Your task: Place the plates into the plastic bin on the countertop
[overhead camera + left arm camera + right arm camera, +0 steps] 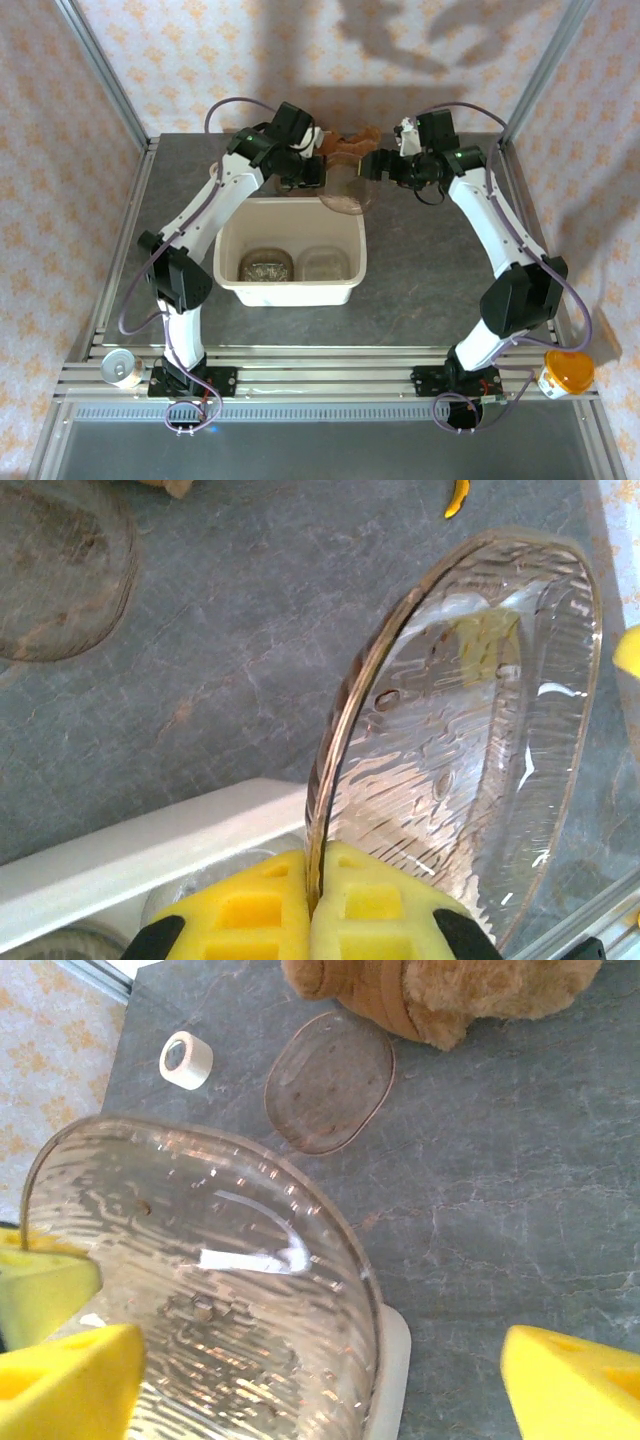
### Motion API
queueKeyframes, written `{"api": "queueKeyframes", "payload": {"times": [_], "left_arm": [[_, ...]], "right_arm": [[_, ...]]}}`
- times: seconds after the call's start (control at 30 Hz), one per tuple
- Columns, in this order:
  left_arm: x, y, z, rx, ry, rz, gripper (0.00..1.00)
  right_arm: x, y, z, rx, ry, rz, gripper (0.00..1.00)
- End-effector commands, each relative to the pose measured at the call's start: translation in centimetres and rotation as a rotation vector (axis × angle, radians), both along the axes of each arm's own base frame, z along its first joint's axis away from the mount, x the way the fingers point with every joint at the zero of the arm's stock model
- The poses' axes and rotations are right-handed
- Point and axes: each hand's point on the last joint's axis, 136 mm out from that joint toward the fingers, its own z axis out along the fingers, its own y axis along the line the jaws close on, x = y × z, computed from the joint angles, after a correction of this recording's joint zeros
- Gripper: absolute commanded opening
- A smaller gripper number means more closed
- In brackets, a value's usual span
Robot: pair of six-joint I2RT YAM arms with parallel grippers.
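Yellow fingers of the left gripper pinch one clear plate by its rim above the plastic bin's far wall. Right gripper gapes wide, holding nothing. Another plate lies toward the countertop's far edge.

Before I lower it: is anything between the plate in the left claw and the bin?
Nothing visible. The plate, pinched by the left claw, hangs over the bin at its far rim; two plates already lie on its floor.
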Motion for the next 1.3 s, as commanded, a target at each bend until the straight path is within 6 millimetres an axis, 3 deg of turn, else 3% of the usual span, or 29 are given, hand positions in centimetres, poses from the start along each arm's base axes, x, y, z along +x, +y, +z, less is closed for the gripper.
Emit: {"api": "queueKeyframes", "payload": {"times": [0.0, 0.3, 0.57, 0.93, 1.27], "left_arm": [[-1.8, 1.7, 2.5, -0.011, -0.033, 0.007, 0.01], [-5.6, 6.0, 1.7, -0.030, 0.042, 0.039, 0.00], [-9.9, 7.3, -3.1, -0.025, 0.184, 0.024, 0.00], [-10.6, 6.0, -8.3, -0.038, 0.251, 0.041, 0.00], [-10.3, 4.9, -11.5, -0.009, 0.302, 0.051, 0.00]], "right_arm": [[-0.2, -0.5, 2.3, -0.003, -0.106, -0.019, 0.97], [0.3, -2.7, 1.4, -0.049, -0.085, -0.091, 0.99], [0.9, -3.6, 1.1, -0.048, -0.119, -0.144, 0.99], [1.0, -3.4, -1.0, -0.039, -0.056, -0.151, 0.99], [0.2, -4.1, -2.5, -0.078, -0.024, -0.162, 0.99]]}}
